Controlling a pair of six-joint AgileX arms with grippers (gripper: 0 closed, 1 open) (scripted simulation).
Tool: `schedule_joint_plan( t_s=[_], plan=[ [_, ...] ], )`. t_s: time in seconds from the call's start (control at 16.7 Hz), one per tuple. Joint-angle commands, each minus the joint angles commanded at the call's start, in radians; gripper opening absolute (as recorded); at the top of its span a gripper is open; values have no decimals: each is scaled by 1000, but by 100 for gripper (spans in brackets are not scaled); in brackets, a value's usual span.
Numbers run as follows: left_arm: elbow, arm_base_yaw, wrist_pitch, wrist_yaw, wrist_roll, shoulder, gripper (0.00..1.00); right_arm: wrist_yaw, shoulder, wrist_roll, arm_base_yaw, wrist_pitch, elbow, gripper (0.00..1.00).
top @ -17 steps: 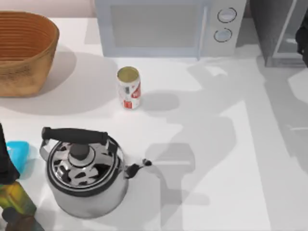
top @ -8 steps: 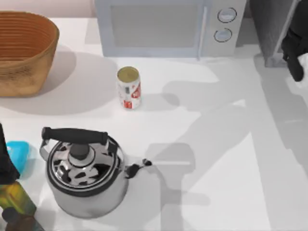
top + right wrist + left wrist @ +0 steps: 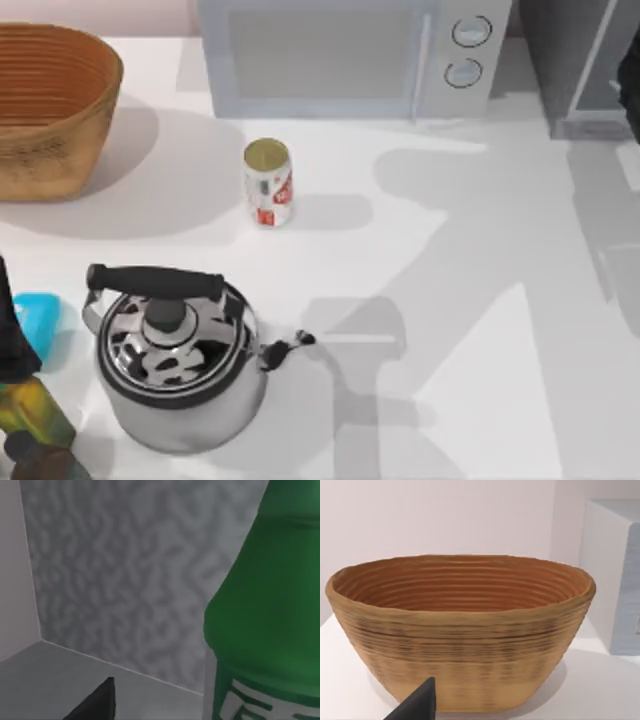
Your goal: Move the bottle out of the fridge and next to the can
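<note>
The bright-green bottle (image 3: 270, 610) stands close in the right wrist view, inside the fridge, with the fridge's mottled grey inner wall (image 3: 120, 570) behind it. A dark part of my right gripper (image 3: 95, 705) shows low in that view, short of the bottle and not touching it. In the top view the dark grey fridge (image 3: 575, 60) sits at the back right, and a sliver of my right arm (image 3: 636, 110) shows at the right edge. The white-and-red can (image 3: 268, 183) stands upright in front of the microwave. My left gripper (image 3: 415, 707) is parked facing the basket.
A light grey microwave (image 3: 340, 55) stands at the back centre. A wicker basket (image 3: 50, 105) sits at the back left. A steel kettle (image 3: 175, 355) is at the front left, and beside it are an olive-yellow bottle (image 3: 30, 410) and a blue item (image 3: 38, 315).
My right arm, seen dark in front of the fridge half a second ago, has moved right, almost out of the top view. Its shadow on the table has shifted. The can has not moved.
</note>
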Motion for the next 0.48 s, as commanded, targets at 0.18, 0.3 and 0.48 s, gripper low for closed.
schedule_joint_plan(
  t_s=[0.18, 0.3, 0.48],
  plan=[
    [0, 0, 0, 0, 0, 0, 100, -22, 17, 0, -22, -16, 34, 100],
    [0, 0, 0, 0, 0, 0, 100, -22, 17, 0, -22, -16, 34, 100],
    [0, 0, 0, 0, 0, 0, 100, -22, 17, 0, -22, -16, 34, 85]
  ],
)
